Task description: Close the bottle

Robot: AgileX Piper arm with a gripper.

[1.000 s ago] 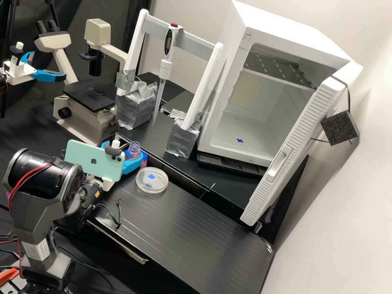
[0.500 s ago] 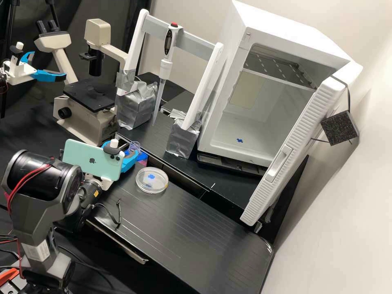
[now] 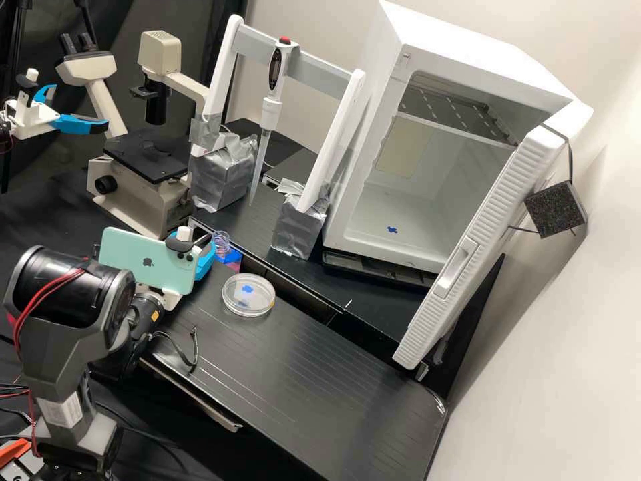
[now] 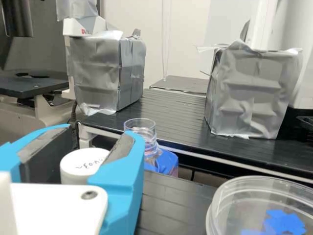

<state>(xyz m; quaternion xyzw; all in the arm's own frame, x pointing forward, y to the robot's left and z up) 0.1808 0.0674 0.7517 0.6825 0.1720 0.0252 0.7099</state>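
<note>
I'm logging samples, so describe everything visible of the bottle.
The bottle looks like clear glass or plastic, with a round, open, uncapped mouth. It stands roughly upright beside the raised black shelf, with blue and pinkish material around its lower part. In the wrist view, the tool partly overlaps it; whether they touch, I cannot tell.

Count taken against the white cabinet point(image 3: 427, 200): one, with one open door point(image 3: 497, 220). Noted inside it, one shelf point(image 3: 461, 117). Left of it in the high view: one microscope point(image 3: 147, 164), one pipette point(image 3: 270, 110), two white posts point(image 3: 220, 87), two silver-wrapped blocks point(image 3: 224, 175). Also left of it, in the same view — one bottle point(image 4: 140, 128), one petri dish point(image 3: 248, 294), one phone point(image 3: 137, 259), two grippers point(image 3: 205, 242). Recorded in the wrist view — one white cap point(image 4: 82, 161).
</note>
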